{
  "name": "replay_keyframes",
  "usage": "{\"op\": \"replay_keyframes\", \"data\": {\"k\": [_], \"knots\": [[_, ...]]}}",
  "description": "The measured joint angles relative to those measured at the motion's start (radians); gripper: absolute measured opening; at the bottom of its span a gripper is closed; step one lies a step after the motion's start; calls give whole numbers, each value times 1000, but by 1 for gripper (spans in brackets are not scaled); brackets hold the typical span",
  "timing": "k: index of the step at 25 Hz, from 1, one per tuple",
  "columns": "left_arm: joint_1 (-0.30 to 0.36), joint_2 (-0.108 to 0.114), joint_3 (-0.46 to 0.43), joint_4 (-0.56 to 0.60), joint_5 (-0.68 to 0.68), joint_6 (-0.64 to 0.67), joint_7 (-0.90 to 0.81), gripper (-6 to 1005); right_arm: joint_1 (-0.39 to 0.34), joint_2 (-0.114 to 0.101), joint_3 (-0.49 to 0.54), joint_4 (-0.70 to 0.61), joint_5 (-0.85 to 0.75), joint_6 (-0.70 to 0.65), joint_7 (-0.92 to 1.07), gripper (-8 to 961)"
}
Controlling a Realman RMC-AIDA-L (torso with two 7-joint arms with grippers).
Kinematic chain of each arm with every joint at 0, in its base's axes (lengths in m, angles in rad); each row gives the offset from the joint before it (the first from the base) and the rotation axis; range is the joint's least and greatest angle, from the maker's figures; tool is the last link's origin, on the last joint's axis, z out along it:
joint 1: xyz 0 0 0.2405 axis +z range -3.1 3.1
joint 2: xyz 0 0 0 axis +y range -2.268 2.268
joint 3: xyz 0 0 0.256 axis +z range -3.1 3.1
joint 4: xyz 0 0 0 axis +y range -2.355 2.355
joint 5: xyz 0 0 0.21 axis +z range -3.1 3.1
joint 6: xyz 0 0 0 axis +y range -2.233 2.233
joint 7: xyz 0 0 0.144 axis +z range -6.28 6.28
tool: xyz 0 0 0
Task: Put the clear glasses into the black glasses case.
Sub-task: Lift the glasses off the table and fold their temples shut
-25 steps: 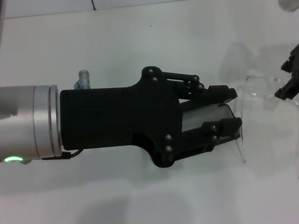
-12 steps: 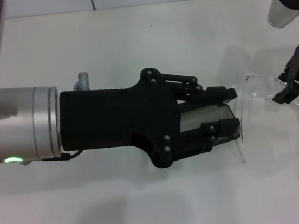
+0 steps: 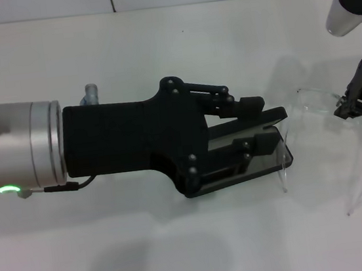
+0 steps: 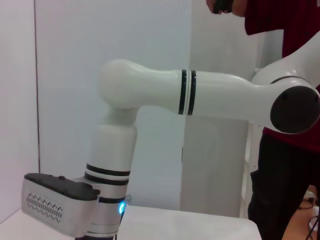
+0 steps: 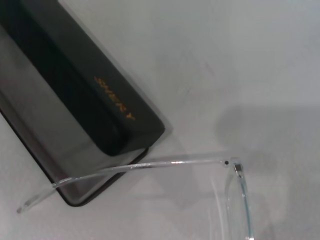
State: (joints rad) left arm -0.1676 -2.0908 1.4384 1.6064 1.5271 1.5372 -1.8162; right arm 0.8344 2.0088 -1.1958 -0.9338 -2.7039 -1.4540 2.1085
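The black glasses case (image 3: 269, 163) lies open mid-table, grey lining up, mostly hidden under my left gripper (image 3: 274, 126). That gripper hovers over the case, open, with the lining showing between its fingers. The clear glasses (image 3: 314, 102) are just right of the case, with one clear arm (image 3: 284, 166) crossing the case's right end. My right gripper (image 3: 353, 105) is closing on the glasses' front at the far right. In the right wrist view the glasses' arm (image 5: 150, 164) reaches over the corner of the case (image 5: 107, 107), whose lid bears gold lettering.
The white table (image 3: 182, 254) spreads all around, with a wall seam along its far edge. The left wrist view shows only a white robot arm (image 4: 200, 95) and a person in a red shirt (image 4: 295, 30) beside the table.
My left gripper has drawn back to the left, uncovering more of the case's right end. The right gripper has nudged the glasses slightly left, toward the case.
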Motion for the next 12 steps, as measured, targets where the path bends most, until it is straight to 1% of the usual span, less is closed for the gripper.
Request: {"op": "replay_keyframes", "data": {"k": [4,9,12], "knots": [[5,0,-1,-5,0,2,0,383,-16,-5,4,-35,7,1,-3,123],[9,0,-1,-6,-1,12,3,373,-70,-7,53,-153,13,-57,-17,122],[11,0,-1,-7,-2,13,9,365,-117,-7,117,-284,38,-147,-31,121]]}}
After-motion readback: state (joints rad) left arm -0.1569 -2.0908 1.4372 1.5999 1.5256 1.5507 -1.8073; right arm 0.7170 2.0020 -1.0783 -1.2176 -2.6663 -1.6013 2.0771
